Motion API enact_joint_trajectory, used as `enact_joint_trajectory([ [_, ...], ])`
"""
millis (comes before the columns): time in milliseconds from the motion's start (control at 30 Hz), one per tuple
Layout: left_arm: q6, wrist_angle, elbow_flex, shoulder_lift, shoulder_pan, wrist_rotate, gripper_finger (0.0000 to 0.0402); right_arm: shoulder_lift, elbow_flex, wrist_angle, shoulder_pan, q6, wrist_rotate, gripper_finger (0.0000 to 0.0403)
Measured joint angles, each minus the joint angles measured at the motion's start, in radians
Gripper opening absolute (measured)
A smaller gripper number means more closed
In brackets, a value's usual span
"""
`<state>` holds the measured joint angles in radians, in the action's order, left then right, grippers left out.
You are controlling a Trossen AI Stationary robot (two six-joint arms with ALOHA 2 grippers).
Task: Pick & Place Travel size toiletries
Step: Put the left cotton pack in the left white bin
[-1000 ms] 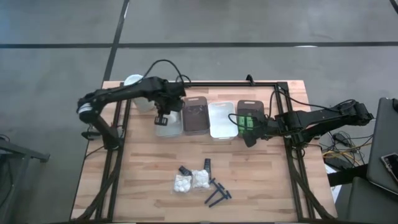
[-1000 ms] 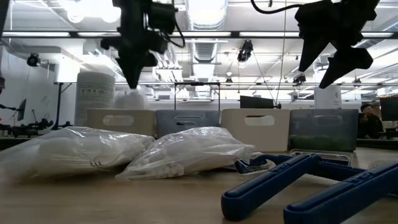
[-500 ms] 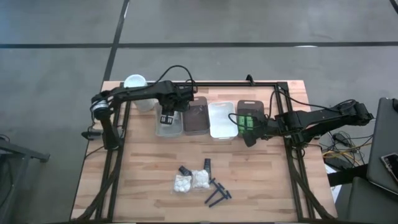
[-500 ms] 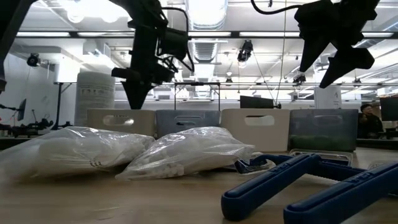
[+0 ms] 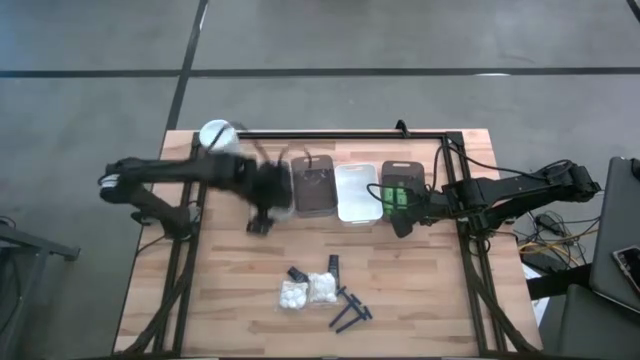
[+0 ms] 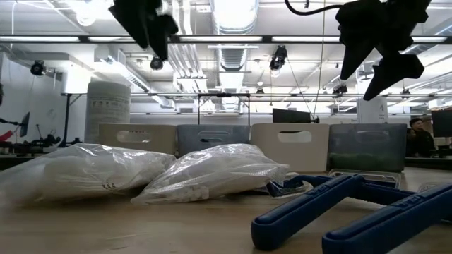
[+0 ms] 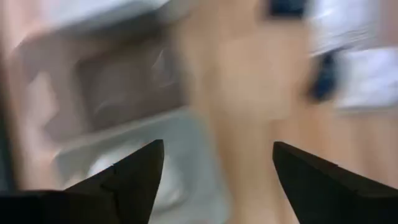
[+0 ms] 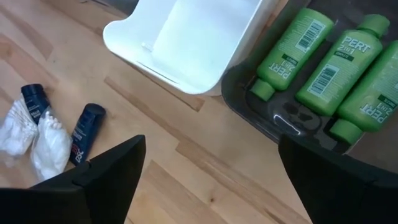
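Two white packets, two black blocks and dark blue razors lie flat on the wood near the table's front edge. The packets and razors also fill the low view. Green bottles lie in the dark tray at the right end of the tray row. My left gripper hangs open over bare wood just in front of the leftmost tray; its view is blurred. My right gripper hovers open at the dark tray's near edge, nothing between its fingers.
A row of trays stands across the far middle: the leftmost one, a brown tray, a white tray and the dark tray. A tall white cylinder stands at the far left. Bare wood lies between the trays and the loose items.
My left gripper has opened and swung from above the leftmost tray toward the table's near edge, rising in the low view. The white packet that hung below it a second ago no longer shows under it. My right arm has kept still.
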<state>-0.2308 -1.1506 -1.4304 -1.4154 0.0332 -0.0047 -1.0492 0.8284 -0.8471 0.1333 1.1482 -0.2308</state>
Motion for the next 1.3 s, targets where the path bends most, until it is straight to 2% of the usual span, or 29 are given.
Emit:
enact_joint_trajectory([
  [200,0.151,0.227,0.123,-0.038,-0.260,0.140,0.0273,0.000,0.000,0.018,0.000,-0.012,0.020,0.0362],
  [400,0.296,0.427,0.248,-0.152,-0.361,0.157,0.0251,0.000,0.000,0.024,0.012,-0.022,0.031,0.0363],
  [500,0.339,0.504,0.291,-0.210,-0.374,0.207,0.0244,0.000,0.000,0.025,0.027,-0.022,0.033,0.0363],
  [667,0.390,0.565,0.307,-0.290,-0.371,0.211,0.0240,0.000,0.000,0.024,0.055,0.004,0.030,0.0356],
  [933,0.344,0.656,0.306,-0.376,-0.367,0.214,0.0241,0.000,0.000,0.024,0.095,0.050,0.025,0.0358],
  [1067,0.340,0.661,0.307,-0.395,-0.361,0.283,0.0236,0.000,0.000,0.023,0.100,0.057,0.022,0.0361],
  [1200,0.334,0.661,0.311,-0.409,-0.362,0.330,0.0217,0.000,0.000,0.023,0.100,0.057,0.022,0.0354],
  [1300,0.317,0.662,0.320,-0.409,-0.361,0.333,0.0182,0.000,0.000,0.022,0.100,0.057,0.021,0.0347],
])
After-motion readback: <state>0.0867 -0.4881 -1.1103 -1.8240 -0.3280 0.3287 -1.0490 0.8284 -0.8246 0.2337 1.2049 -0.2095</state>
